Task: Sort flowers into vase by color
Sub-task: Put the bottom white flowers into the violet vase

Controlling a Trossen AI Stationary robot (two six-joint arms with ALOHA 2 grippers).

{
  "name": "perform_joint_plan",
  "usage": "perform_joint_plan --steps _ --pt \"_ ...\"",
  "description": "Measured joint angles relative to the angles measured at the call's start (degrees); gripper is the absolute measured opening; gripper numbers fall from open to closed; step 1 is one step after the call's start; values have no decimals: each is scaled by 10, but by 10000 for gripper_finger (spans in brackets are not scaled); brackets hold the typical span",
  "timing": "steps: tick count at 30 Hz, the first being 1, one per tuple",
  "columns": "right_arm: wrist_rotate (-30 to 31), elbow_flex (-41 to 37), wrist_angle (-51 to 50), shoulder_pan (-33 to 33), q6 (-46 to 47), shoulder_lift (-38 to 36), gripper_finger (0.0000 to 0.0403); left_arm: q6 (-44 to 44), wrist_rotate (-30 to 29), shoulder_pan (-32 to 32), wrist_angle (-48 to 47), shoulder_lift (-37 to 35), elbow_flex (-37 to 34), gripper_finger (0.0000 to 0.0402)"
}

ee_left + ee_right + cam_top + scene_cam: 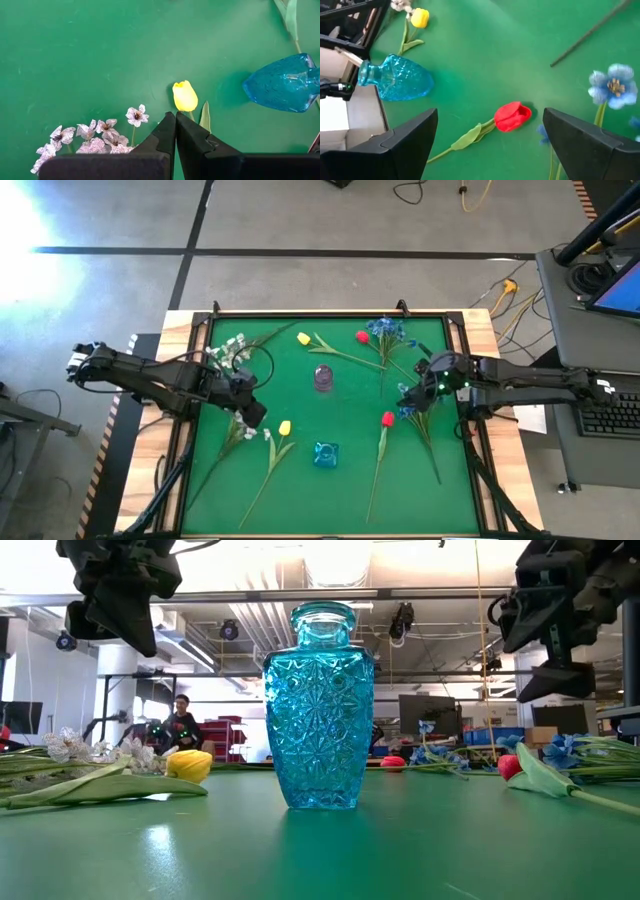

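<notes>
A blue glass vase (326,455) stands upright near the front middle of the green mat (300,500), and fills the low view's middle (320,705). My left gripper (175,131) hangs shut and bare above the mat, just short of a yellow tulip (185,96) and a spray of white blossoms (95,136). My right gripper (490,140) hovers open over a red tulip (513,116) that lies flat on the mat, beside a blue bloom (612,86). More flowers lie at the far edge: a yellow tulip (303,338), a red tulip (362,336), blue blooms (385,329) and white blossoms (230,350).
A small clear purplish vase (323,378) stands at mid-table. Long green stems (265,475) run toward the front edge. A black frame (480,330) borders the mat. A person (182,722) is in the room far behind the table.
</notes>
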Motion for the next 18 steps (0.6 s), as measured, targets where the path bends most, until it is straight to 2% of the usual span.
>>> perform_joint_plan --steps 5,13,18 --pt "-25 0 1 -2 14 16 354 -8 21 -9 -2 5 0 26" --pt "-27 1 8 0 15 50 354 -53 54 -65 0 40 0 119" --pt "-27 33 -50 0 10 51 354 -123 61 -105 -4 68 6 161"
